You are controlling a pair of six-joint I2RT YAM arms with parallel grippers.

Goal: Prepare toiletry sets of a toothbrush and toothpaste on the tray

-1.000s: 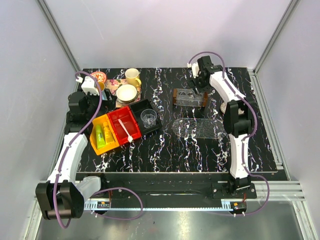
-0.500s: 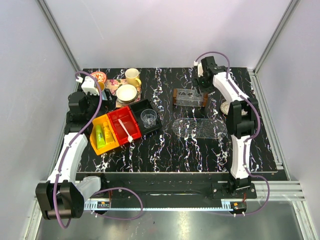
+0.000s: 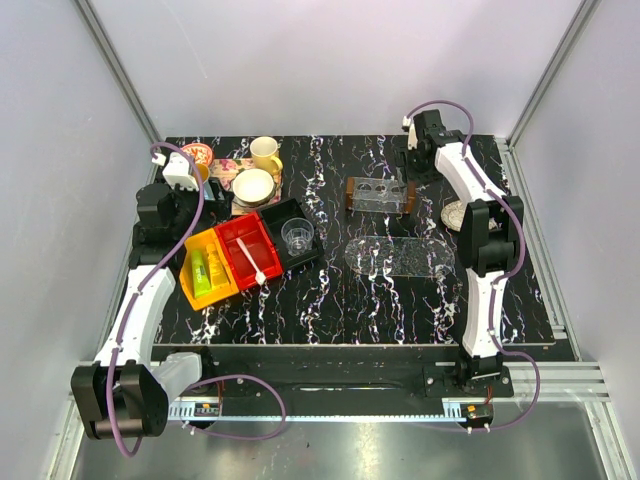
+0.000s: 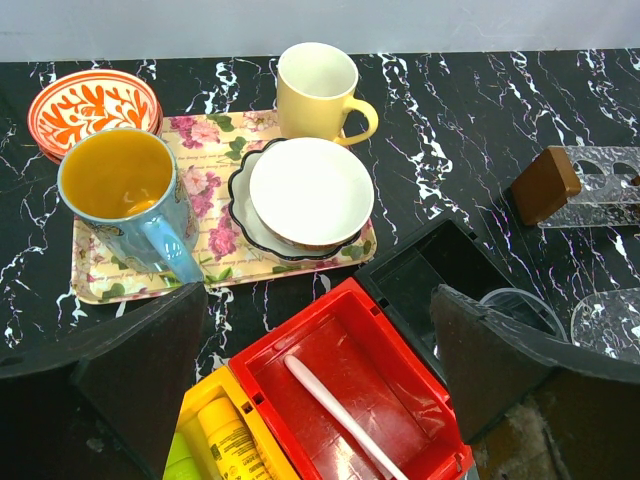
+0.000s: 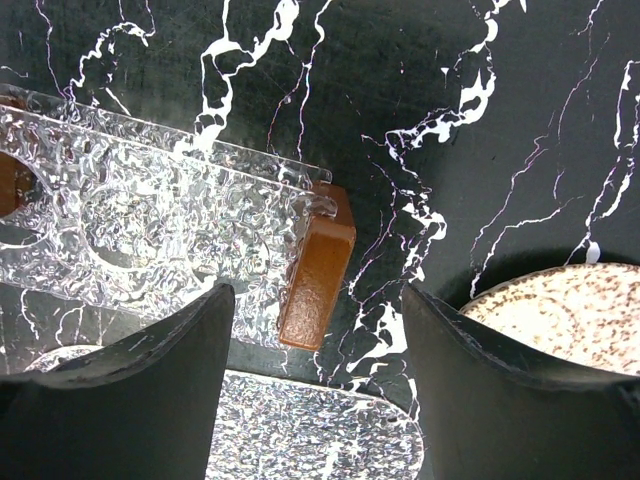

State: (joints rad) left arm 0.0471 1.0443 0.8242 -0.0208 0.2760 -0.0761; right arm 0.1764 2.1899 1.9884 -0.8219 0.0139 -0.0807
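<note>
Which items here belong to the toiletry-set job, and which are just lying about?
Job: toothbrush in the red bin; orange-yellow toothpaste and lime green toothpaste in the yellow bin; clear oval tray.

Lying about: floral tray, yellow mug, blue mug, white bowl, orange bowl, clear rack, plastic cup, speckled dish.

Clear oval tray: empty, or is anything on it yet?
Empty: only the marbled table shows through the tray; the toothbrush lies in the red bin.
</note>
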